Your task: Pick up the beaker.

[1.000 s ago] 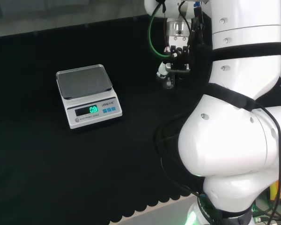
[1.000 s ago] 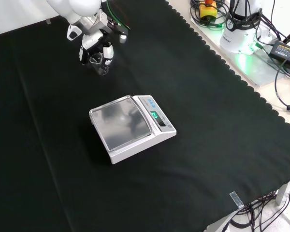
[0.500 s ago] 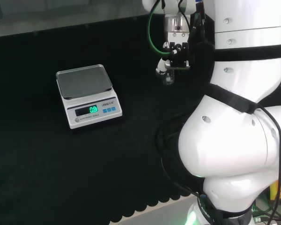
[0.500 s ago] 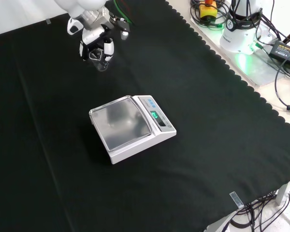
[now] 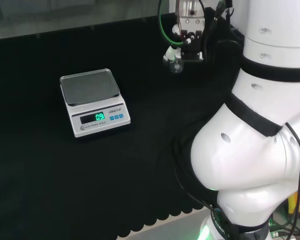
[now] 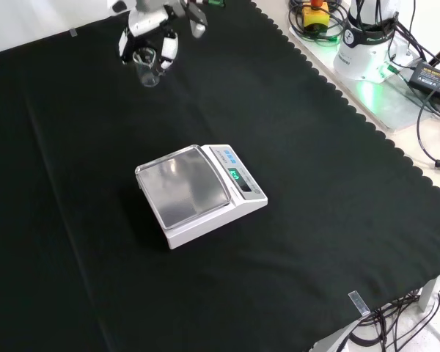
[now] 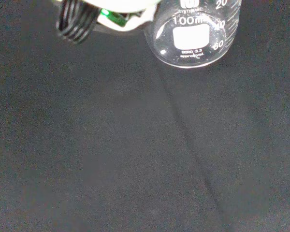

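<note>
Beaker [image 6: 148, 67] now higher in hand [image 6: 152, 45], above open cloth [image 6: 293, 147].

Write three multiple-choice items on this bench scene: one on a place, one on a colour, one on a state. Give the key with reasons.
1. In the front view, where is the scale?
A. Mid-cloth, nearer the camera than the hand
B. At the top left corner
C. Off the cloth

2. What colour are the scale's lit digits?
A. Red
B. Green
C. Blue

3. What is the hand doing?
A. Open over the scale
B. Shut on nothing
C. Shut on the beaker

Key: 1 A, it sits centrally below the hand; 2 B, the display glows green; 3 C, fingers flank the glass.
</note>
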Action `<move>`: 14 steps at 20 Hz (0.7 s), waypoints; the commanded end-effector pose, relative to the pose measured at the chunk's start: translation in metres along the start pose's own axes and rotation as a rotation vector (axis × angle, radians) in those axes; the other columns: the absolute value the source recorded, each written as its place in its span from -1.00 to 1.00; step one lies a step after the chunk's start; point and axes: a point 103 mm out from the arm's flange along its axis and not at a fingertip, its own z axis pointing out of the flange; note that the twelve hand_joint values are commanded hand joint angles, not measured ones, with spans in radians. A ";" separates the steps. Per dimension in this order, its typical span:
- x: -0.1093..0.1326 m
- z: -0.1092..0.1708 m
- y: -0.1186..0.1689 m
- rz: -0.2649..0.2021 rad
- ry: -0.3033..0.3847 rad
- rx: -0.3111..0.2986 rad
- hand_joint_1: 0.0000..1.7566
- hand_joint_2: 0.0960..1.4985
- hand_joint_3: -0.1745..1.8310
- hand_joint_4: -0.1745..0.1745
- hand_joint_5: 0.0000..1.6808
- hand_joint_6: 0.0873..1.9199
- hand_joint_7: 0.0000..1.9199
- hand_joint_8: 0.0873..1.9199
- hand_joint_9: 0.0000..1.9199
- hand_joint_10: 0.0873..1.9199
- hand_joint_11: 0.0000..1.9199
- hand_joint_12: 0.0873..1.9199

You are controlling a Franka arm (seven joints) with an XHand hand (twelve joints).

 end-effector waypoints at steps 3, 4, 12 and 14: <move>0.048 -0.082 -0.095 -0.098 0.023 -0.309 0.39 -0.12 -0.06 -0.99 -0.06 -0.25 -0.07 -0.18 0.33 -0.73 0.45 -0.40; 0.053 -0.087 -0.104 -0.102 0.017 -0.322 0.39 -0.12 -0.06 -0.98 -0.06 -0.25 -0.06 -0.18 0.33 -0.73 0.46 -0.40; 0.084 -0.101 -0.141 -0.123 -0.005 -0.350 0.38 -0.14 -0.04 -0.97 -0.06 -0.24 -0.05 -0.20 0.35 -0.74 0.49 -0.43; 0.088 -0.101 -0.143 -0.116 -0.012 -0.346 0.38 -0.14 -0.04 -0.96 -0.05 -0.24 -0.05 -0.20 0.35 -0.74 0.49 -0.43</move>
